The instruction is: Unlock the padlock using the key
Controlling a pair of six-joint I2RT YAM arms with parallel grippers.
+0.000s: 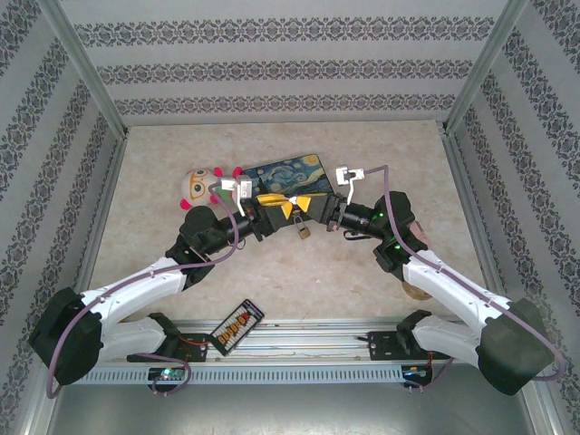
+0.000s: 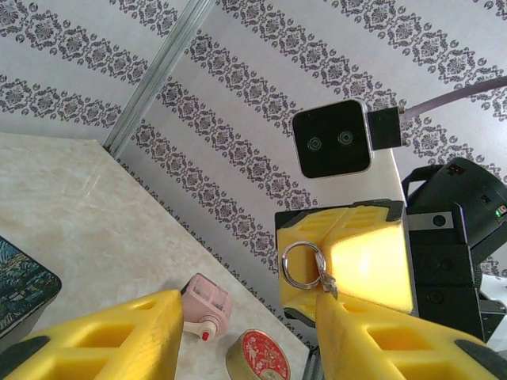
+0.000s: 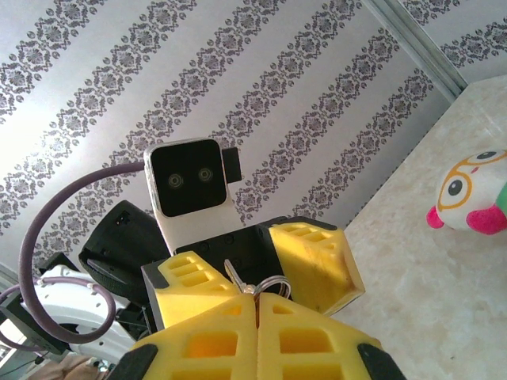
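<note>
Brass-coloured and tiny, the padlock (image 1: pixel 303 232) hangs at the centre of the top view, just below the spot where the two arms meet nose to nose above the marbled surface (image 1: pixel 362 272). The left claw (image 1: pixel 272 201) comes in from the left and the right claw (image 1: pixel 308 207) from the right, their yellow tips nearly touching. What the padlock hangs from cannot be made out here. Just behind them, toward the top of the frame, lies a tin box (image 1: pixel 288 171) printed with a swirling night sky, with a plush toy (image 1: pixel 196 185) at its left. A small bead frame (image 1: pixel 237 326) sits at the lower centre

From the left wrist, the left claw (image 2: pixel 249 317) stands open, its two yellow fingers (image 2: pixel 119 336) well apart along the bottom edge with nothing gripped between them. Facing it at centre right, the right claw (image 2: pixel 342 252) is pressed closed, and a wire ring (image 2: pixel 283 266) sticks out of its seam. The key (image 2: pixel 326 283), a thin silvery sliver, dangles from the ring down to the tip of the finger at lower right. A pink toy (image 2: pixel 207 305) and a red round tin (image 2: pixel 257 358) rest on the surface at bottom centre

From the right wrist, the right claw (image 3: pixel 257 317) sits at bottom centre, fingers tight together, gripping the key (image 3: pixel 236 274) by its ring (image 3: pixel 274 283). Beyond it the left claw (image 3: pixel 253 265) shows both fingers spread, and the plush toy (image 3: pixel 471 194) lies at the right edge
</note>
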